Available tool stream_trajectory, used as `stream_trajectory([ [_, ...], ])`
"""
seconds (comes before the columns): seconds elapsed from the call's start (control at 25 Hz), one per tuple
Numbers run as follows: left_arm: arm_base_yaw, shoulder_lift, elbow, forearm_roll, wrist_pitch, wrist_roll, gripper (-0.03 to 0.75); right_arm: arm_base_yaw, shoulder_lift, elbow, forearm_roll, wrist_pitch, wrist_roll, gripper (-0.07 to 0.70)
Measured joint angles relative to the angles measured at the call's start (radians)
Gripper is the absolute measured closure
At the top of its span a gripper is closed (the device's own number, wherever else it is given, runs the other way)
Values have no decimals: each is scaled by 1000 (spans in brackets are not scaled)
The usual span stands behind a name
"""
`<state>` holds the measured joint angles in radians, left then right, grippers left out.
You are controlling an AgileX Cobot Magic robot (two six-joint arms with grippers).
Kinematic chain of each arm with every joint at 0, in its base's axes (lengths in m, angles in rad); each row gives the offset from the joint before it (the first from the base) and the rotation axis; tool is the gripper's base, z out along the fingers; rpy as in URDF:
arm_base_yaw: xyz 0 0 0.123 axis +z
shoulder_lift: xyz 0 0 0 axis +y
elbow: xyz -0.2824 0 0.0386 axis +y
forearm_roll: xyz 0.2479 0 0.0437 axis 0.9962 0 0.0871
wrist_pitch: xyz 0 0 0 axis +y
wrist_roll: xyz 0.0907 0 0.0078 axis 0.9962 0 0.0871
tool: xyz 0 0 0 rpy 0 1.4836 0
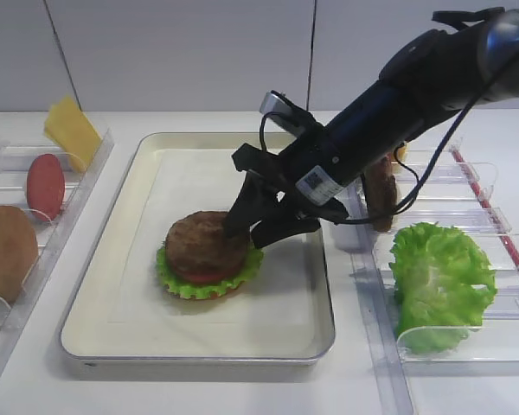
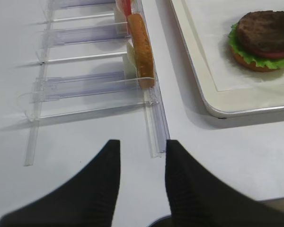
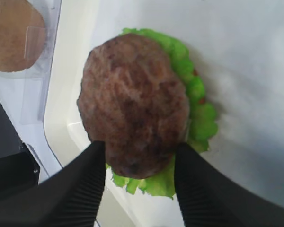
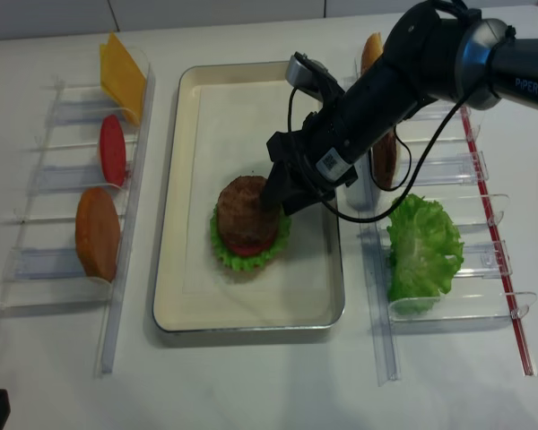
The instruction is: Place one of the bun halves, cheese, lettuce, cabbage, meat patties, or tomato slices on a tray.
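The patty [image 3: 132, 104] sits atop tomato [image 2: 272, 54] and lettuce [image 3: 199, 113] on the tray [image 1: 138, 164]. The right gripper [image 3: 139, 165] straddles its near edge, jaws part open, touching or nearly so; whether they grip I cannot tell. The left gripper [image 2: 139, 163] is open, empty. The patty looks stiff, light, rough: grip across its edges.

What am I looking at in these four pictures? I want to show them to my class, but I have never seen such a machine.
It is a two-armed robot building a toy burger. Two pictures look down from above; two come from cameras on the wrists. The right gripper has its jaws either side of a meat patty, which sits on tomato, lettuce and a bun in the tray. The left gripper waits open and holds nothing. Clear racks beside the tray hold spare cheese, tomato, buns and lettuce.
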<state>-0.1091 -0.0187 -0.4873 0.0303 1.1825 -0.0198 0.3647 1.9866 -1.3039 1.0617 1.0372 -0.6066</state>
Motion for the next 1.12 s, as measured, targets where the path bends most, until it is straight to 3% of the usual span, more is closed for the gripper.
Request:
stream_trajectory([
  [0.16,0,0,0,0,0,0,477,0,-19,0,-11,21,12,288],
  [0.28,0,0,0,0,0,0,477,0,-69,-5,-91,32,59,288],
  [0.6,0,0,0,0,0,0,477,14,-256,-52,-449,127,295,288],
  [0.84,0,0,0,0,0,0,477,113,-432,-52,-799,186,547,288],
  [0.96,0,0,0,0,0,0,477,132,-518,-52,-887,195,646,288],
  [1.12,0,0,0,0,0,0,477,134,-653,-14,-919,200,695,288],
])
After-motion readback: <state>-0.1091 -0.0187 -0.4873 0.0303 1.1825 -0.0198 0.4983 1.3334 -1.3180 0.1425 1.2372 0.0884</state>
